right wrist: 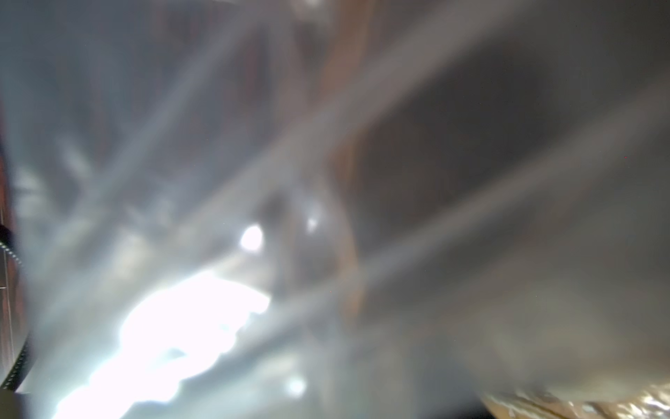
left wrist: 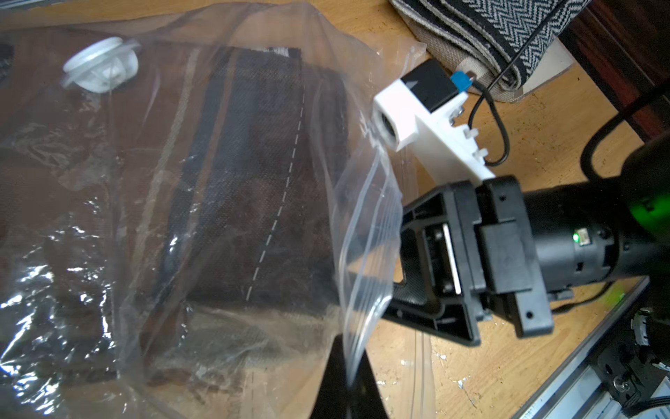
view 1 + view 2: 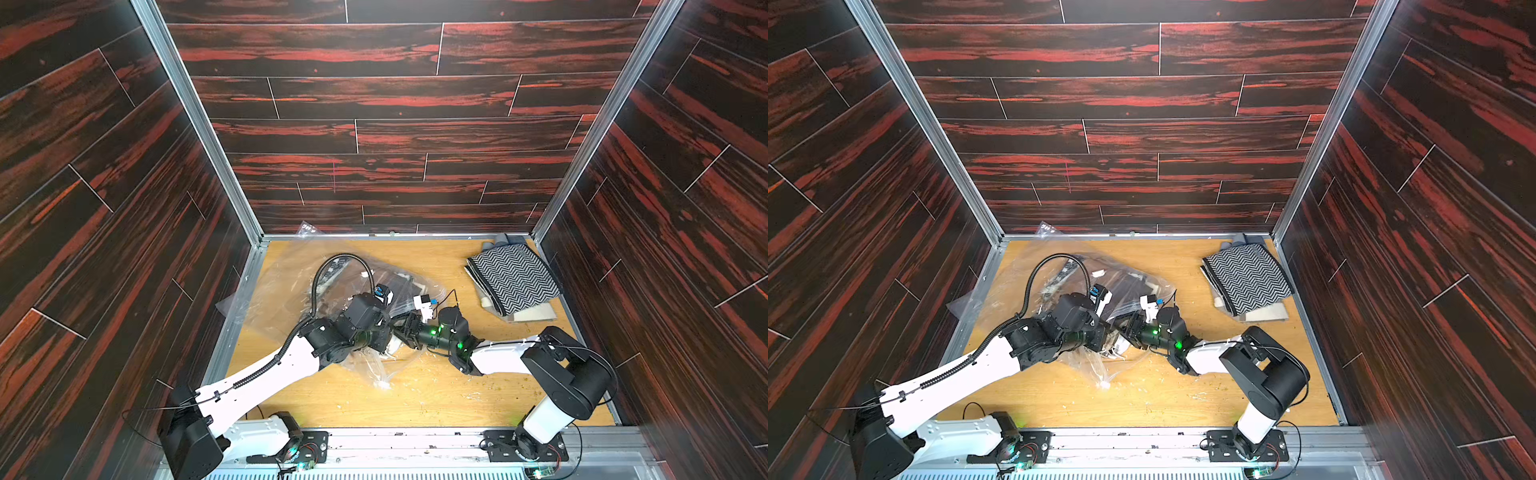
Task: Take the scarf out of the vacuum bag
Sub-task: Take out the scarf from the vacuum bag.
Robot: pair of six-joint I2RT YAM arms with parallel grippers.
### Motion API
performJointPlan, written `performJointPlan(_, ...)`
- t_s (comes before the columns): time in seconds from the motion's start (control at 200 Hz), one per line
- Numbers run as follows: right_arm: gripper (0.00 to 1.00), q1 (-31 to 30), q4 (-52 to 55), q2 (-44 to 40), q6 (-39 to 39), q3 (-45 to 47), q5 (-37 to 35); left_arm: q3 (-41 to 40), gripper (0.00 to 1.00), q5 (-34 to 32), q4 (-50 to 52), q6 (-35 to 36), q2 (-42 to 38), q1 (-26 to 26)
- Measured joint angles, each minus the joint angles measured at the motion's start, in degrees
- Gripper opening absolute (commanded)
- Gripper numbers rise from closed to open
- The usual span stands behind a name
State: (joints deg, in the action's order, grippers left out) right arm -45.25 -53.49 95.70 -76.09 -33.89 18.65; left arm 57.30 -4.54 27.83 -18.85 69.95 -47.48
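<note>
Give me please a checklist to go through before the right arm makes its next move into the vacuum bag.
1. Left gripper shut on the zip edge of the vacuum bag: ok.
2. Right gripper jaws apart, ready to grasp: ok.
3. Bag mouth lifted open toward the right gripper: ok.
4. Right gripper touching the scarf: cannot tell, plastic hides its tips.
5. Right wrist view usable: not ok, only blurred plastic.
6. Folded herringbone cloths apart from the bag: ok.
</note>
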Motion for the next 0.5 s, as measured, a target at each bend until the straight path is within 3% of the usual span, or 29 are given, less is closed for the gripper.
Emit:
performJointPlan(0.381,0.5,-1.36,-0.61,2.43,-1.42,0.0,0.02,0.0,0.0,-0.52,0.07,0.0,-1.16,-0.02)
performJointPlan(0.501,0.39,-1.36,-1.6,4.26,-2.32,-0.02,0.04,0.0,0.0,-0.68,0.09,0.0,-1.7,-0.02)
